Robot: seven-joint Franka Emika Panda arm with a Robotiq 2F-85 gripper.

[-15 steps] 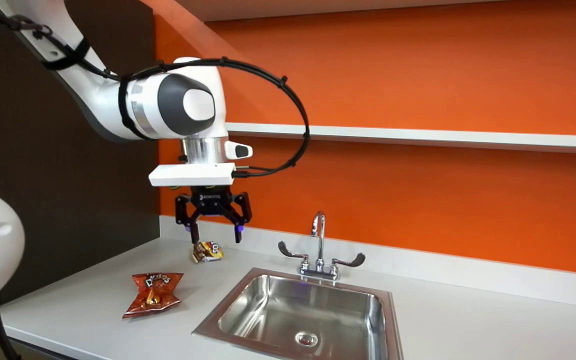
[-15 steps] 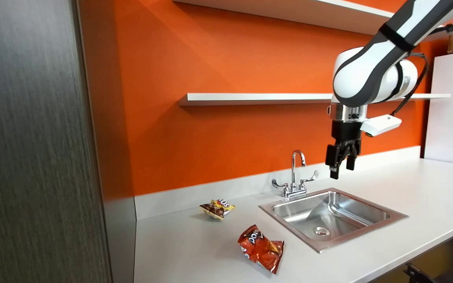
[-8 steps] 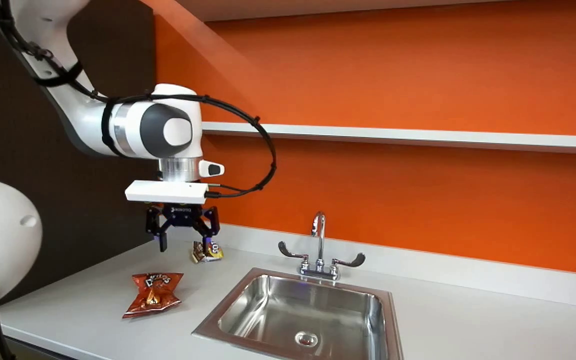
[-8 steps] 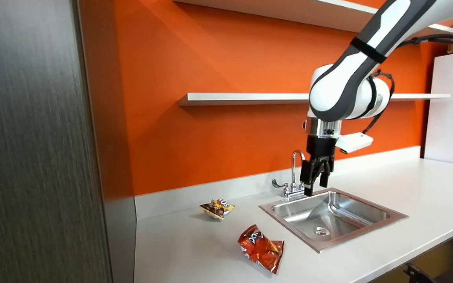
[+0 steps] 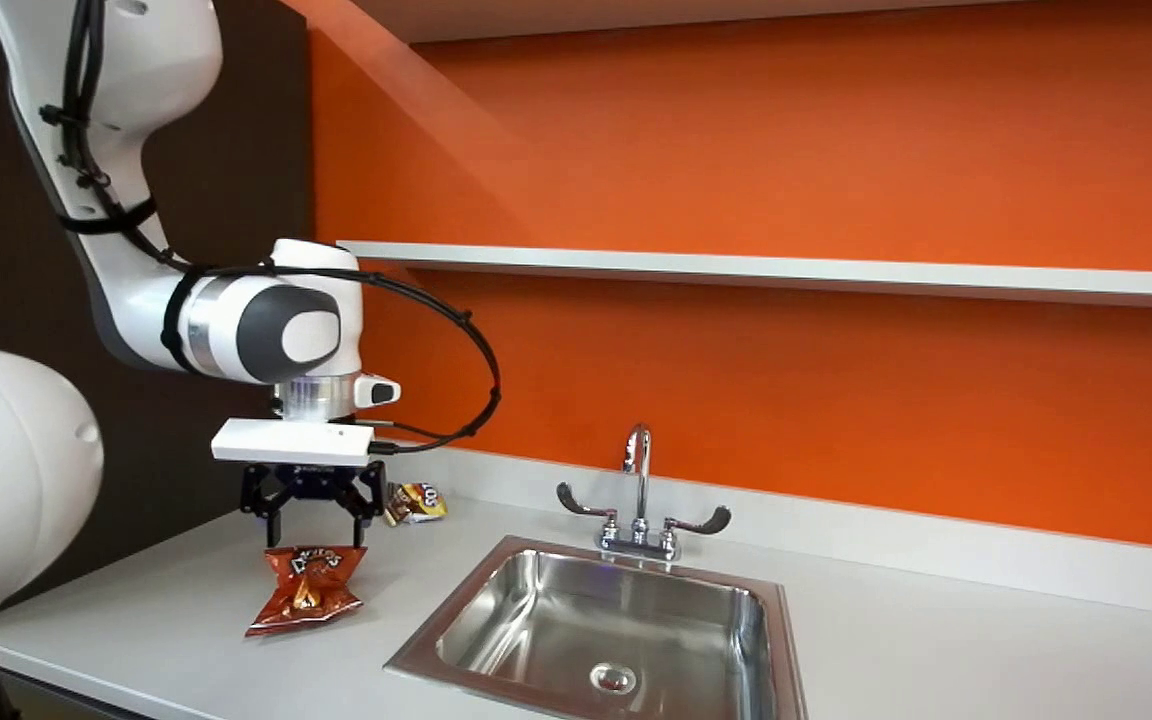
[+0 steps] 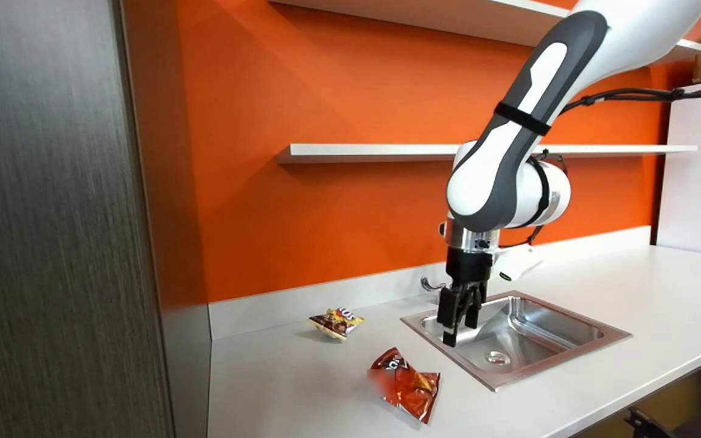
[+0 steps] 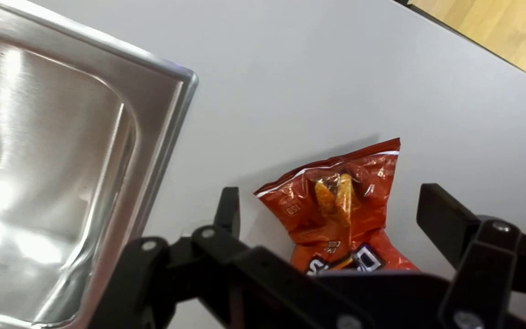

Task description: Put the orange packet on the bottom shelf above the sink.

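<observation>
Zero items held: the gripper (image 5: 316,532) hangs with jaws well apart, pointing down. In an exterior view clear air separates it from the packet (image 6: 414,389), which lies loose on the counter (image 5: 936,630) beside the sink (image 5: 782,650); the wrist view shows the packet framed between the jaws. Downward posture and wide spread are judged deliberate: a packet lying low is best taken from above, and the spread looks wider than its narrow waist, the likeliest place to grip. Nearer the wall (image 5: 786,400) lies a brown-and-yellow bag (image 5: 416,503), not the item named. The bottom shelf (image 5: 736,267) runs above the sink; its height probably calls for a tall lift, clear of the faucet (image 5: 642,500). Step in hand appears to be the reach; grasp and placement outstanding. Slick film could slip from a shallow pinch.
</observation>
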